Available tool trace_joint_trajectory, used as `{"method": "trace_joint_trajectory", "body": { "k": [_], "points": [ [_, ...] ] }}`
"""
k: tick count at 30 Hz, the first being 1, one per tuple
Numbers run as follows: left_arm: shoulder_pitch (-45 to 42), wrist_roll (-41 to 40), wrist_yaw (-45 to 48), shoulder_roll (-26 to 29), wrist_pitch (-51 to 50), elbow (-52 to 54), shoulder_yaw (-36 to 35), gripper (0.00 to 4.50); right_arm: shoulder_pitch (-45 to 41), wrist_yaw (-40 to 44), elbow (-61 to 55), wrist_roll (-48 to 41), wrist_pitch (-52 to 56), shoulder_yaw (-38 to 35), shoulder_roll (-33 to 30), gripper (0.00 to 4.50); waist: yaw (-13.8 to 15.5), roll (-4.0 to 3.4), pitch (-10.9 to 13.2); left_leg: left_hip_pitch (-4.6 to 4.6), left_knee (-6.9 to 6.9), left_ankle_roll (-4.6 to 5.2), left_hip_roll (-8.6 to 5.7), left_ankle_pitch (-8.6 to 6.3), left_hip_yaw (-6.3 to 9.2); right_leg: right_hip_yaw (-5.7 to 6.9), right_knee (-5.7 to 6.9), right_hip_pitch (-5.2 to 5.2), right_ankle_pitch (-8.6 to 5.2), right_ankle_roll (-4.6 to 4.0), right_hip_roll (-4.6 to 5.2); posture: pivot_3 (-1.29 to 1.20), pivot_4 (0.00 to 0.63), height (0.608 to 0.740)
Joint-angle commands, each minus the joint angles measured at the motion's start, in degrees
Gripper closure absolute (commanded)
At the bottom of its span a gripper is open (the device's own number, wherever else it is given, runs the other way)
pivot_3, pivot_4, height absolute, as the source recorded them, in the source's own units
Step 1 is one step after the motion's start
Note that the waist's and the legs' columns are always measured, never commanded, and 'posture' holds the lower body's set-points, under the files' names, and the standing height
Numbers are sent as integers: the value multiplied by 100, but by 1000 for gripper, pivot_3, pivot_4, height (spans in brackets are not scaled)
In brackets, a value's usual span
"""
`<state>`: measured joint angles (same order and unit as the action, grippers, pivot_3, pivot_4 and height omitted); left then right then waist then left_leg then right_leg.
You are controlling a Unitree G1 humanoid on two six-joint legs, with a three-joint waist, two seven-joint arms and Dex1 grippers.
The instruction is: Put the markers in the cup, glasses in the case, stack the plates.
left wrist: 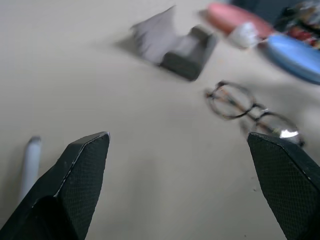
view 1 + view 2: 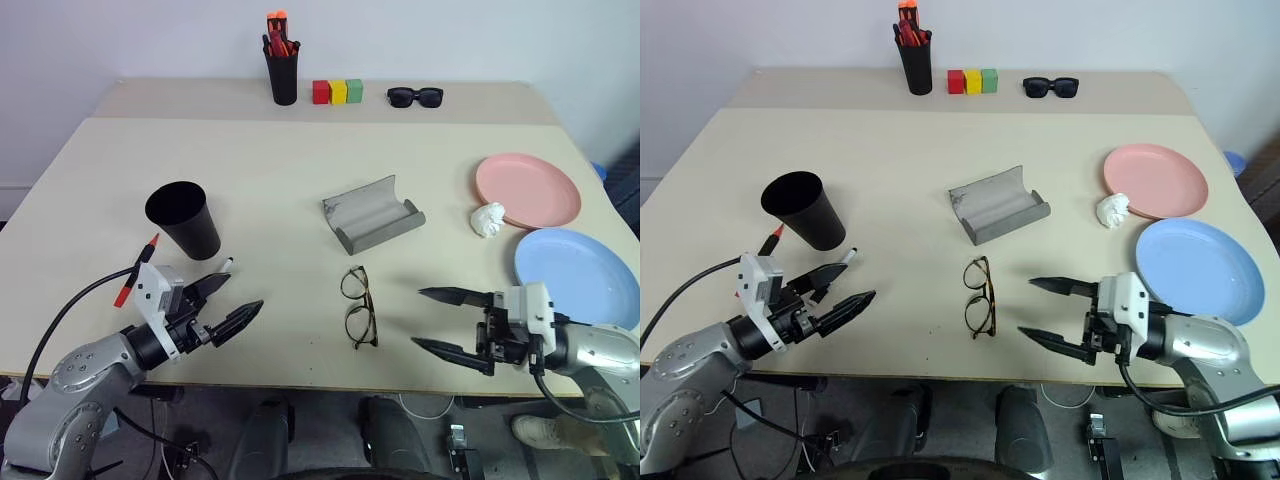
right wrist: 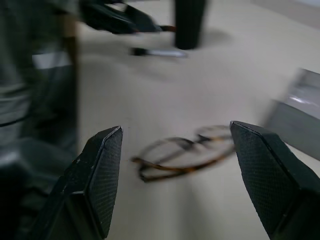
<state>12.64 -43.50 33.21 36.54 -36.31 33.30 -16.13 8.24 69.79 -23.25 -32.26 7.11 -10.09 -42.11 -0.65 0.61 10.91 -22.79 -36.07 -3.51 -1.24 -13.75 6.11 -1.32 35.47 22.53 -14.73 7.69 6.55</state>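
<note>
The black cup [image 2: 184,218], a wide tapered tumbler, stands upright and open-mouthed at the left of the frame. Below it lie the two markers: the red-capped one [image 2: 136,270] slants at the lower left, partly hidden, and the white-ended one [image 2: 226,265] shows just its tip right of the cup's base. The grey case [image 2: 372,214] lies open at centre, its paler lining facing up. The tortoiseshell glasses [image 2: 358,306] rest below the case, at lower centre, one round lens above the other. At the right, the salmon pink plate [image 2: 528,189] sits flat above the light blue plate [image 2: 577,275]; the two lie side by side, unstacked.
</note>
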Motion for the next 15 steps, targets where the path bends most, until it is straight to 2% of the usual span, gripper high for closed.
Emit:
{"method": "trace_joint_trajectory", "body": {
  "k": [1,7,10,15],
  "points": [
    [6,-2,-570,207,-485,439,-317,0,-274,235,226,-2,-203,72,-59,1015,-1,7,4,7,0,0,0,0,1,0,-1,-8,0,0,0,0,150,740],
    [-249,-490,-986,744,-1711,558,-490,0,-811,473,817,162,-466,421,95,1015,6,10,7,19,8,-1,1,0,0,0,0,-12,-1,-2,0,0,150,740],
    [-769,-534,-925,1107,-2186,278,-252,0,-971,474,982,214,-546,533,179,1015,14,14,9,17,6,-1,0,0,4,1,3,-12,-1,-2,-3,0,150,740],
    [-1533,-519,-1105,1219,-2859,-186,-78,0,-1118,498,1195,297,-677,658,275,1015,-22,13,10,20,7,-2,-1,0,2,1,3,-14,0,0,-3,0,150,740]
  ]
}}
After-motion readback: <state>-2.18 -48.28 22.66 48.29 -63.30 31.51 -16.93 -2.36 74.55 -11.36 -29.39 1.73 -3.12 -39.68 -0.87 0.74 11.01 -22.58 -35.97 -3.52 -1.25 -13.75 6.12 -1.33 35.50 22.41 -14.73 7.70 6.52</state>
